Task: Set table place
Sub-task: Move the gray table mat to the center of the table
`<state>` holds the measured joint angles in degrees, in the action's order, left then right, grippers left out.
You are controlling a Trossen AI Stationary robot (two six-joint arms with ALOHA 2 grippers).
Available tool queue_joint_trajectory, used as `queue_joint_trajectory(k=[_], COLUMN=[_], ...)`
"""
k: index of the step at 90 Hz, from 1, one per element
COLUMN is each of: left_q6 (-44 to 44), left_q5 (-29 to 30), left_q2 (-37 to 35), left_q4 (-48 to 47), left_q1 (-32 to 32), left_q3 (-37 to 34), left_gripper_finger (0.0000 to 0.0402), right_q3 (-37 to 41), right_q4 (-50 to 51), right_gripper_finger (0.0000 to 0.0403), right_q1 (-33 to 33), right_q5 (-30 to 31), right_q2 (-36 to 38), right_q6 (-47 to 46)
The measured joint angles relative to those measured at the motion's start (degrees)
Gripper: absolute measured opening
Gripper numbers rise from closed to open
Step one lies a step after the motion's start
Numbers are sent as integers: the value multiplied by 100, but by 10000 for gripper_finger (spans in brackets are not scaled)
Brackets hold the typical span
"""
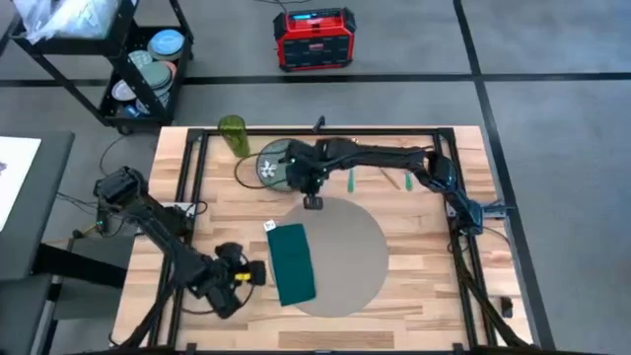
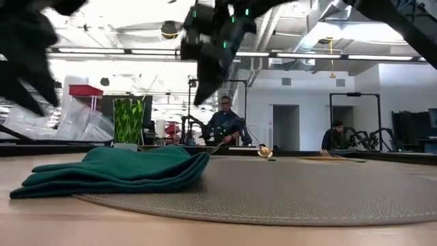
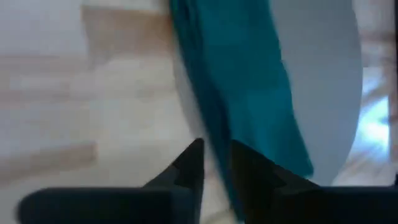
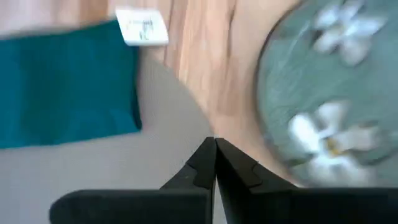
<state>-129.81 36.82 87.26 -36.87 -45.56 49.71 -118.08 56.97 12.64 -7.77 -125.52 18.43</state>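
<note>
The round grey-beige place (image 1: pixel 345 258) lies flat on the middle of the wooden table (image 1: pixel 424 296). A folded teal napkin (image 1: pixel 292 262) with a white tag (image 4: pixel 143 28) lies on the place's left part. A green flowered plate (image 1: pixel 274 168) rests on the table just past the place's far edge. My right gripper (image 1: pixel 313 203) hangs shut and empty above the table between plate and place, fingers down (image 2: pixel 205 89). My left gripper (image 1: pixel 252 274) hovers left of the napkin, narrowly open (image 3: pixel 216 165) and empty, raised off the table.
A green glass (image 1: pixel 234 136) stands at the far left, beside the plate. Green cutlery (image 1: pixel 350 179) and a light stick-like thing (image 1: pixel 389 179) lie on the table under the right arm. A black rail frame (image 1: pixel 463 227) rings the table. People sit in the room behind.
</note>
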Motion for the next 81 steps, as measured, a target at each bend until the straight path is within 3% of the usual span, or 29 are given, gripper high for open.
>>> queue_joint_trajectory(k=[16, 52, 81], left_q6=[775, 1709, 2531], left_q5=[-381, -985, -1555], left_q2=[11, 105, 245], left_q4=[297, 379, 637], left_q1=[360, 999, 1415], left_q3=[0, 0, -44], left_gripper_finger=[1, 0, 0], right_q3=[-175, -188, -183], right_q4=[275, 834, 1244], right_gripper_finger=[0, 0, 0], right_q1=[214, 1023, 1655], right_q5=[43, 65, 420], right_q2=[391, 1447, 2389], right_q6=[168, 534, 668])
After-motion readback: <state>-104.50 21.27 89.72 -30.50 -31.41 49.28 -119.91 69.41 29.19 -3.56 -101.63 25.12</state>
